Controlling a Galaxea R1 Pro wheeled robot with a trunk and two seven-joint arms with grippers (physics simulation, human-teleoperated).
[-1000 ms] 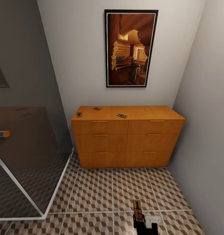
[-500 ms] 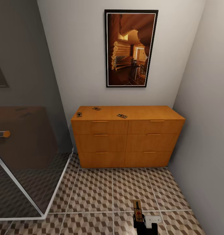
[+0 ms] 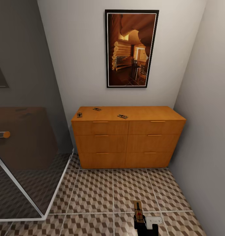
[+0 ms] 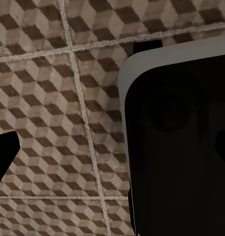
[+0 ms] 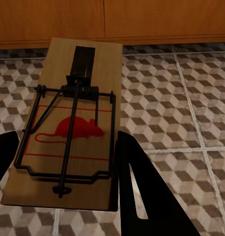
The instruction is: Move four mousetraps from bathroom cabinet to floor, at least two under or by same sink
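The right gripper (image 3: 140, 220) sits low over the bathroom floor (image 3: 92, 190), its jaws closed on the near end of a mousetrap (image 5: 68, 128), which juts forward from between them with its red mouse print and wire spring facing up; in the head view this held mousetrap (image 3: 138, 209) hangs above the cube-patterned tiles. In the left wrist view, a dark fingertip of the left gripper (image 4: 4, 155) shows at the frame's edge beside a white-edged black body, and I cannot tell how far those jaws are parted or whether they hold anything. Beyond the right jaws, across open tiles, stands the cabinet (image 3: 128, 141) against the wall. Three more mousetraps lie on its flat top, well apart: one (image 3: 79, 115) near the left front corner, one (image 3: 122, 116) toward the middle, one (image 3: 97, 109) farther back. Above the cabinet hangs a framed picture (image 3: 131, 48), and a glass shower screen (image 3: 24, 157) stands to the left.
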